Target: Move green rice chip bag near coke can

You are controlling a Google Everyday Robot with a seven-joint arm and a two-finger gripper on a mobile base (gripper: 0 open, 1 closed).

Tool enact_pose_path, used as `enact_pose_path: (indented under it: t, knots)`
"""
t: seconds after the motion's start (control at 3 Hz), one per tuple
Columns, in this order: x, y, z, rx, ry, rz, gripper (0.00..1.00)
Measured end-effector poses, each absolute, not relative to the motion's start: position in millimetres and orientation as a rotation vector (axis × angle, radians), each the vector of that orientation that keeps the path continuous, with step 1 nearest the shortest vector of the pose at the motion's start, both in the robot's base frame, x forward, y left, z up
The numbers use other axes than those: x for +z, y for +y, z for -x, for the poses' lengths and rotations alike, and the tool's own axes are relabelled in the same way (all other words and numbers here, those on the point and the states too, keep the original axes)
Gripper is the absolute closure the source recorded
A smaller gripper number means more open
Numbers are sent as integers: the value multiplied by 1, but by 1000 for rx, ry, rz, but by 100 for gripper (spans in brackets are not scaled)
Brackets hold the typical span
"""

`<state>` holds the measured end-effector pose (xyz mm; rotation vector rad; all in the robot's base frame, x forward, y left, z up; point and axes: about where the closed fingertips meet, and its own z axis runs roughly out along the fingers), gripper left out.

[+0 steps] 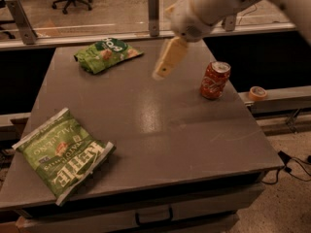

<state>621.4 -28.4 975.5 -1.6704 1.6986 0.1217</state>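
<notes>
Fingers on the gripper hang over the far table, spread wide. Green rice chip bag sits left of them, coke can right.

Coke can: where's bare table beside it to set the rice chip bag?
Bare table left of and in front of the coke can, through the centre to the Kettle bag. Tight right of the can, at the edge. The gripper hangs between green rice chip bag and can.
</notes>
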Motion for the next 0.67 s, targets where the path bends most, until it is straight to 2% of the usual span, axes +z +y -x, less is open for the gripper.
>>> enact_pose_path:
  t: [0.67]
  knots:
    - [931,46,-747,250,1693,1464,0]
